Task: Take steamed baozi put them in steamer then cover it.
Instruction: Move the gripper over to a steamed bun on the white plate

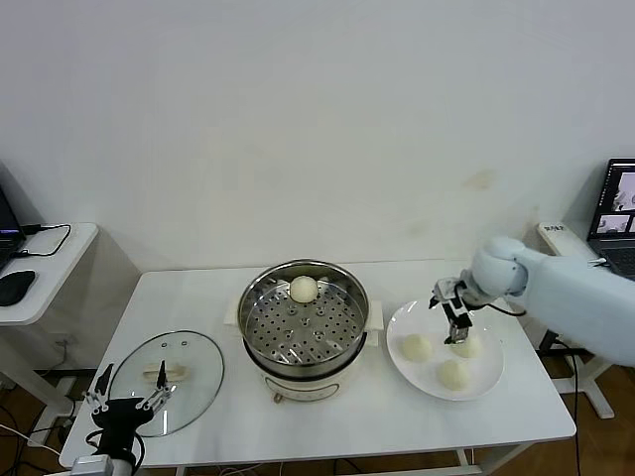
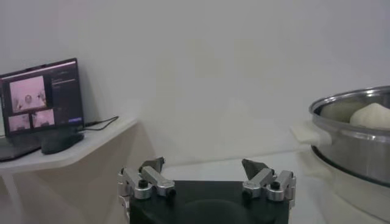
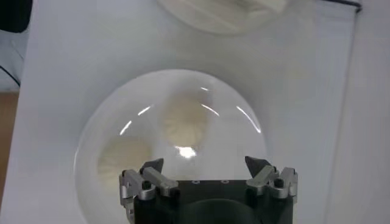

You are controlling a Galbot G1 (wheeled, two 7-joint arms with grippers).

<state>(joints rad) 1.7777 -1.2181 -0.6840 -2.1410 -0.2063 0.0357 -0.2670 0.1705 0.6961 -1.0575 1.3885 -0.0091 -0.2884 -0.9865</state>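
Baozi: one bun (image 1: 304, 289) already sits on the perforated tray at the far side of the steamer (image 1: 260, 342); three more lie on the white plate (image 1: 491, 382) to the robot's right of the pot. On the plate, one bun (image 1: 416, 347) is nearest the steamer, one (image 1: 453, 373) toward the front, and one (image 1: 469, 346) directly under the right gripper (image 1: 458, 335).

Step in hand, by my read: picking bun no. 2 for transfer. R gripper hangs just over the plate w/ fingers spread and nothing between them. The right wrist view shows two buns below its open jaws, one (image 3: 184, 119) roughly centred ahead of it. The tips don't touch the bun yet.

L gripper (image 1: 127, 395) is parked well above the table's front-left corner, at the near edge of the glass lid (image 1: 167, 370), which lies flat on the table beside the steamer. Its fingers are apart too, holding nothing (left wrist view).

Next move prob. calls for: lower so the fingers straddle the bun, close gently since the dough looks soft and could dent, lift clear of the plate rim, carry over the pot wall, and set down on bare tray apart from the bun already there. Two more buns after that, then the lid goes on.
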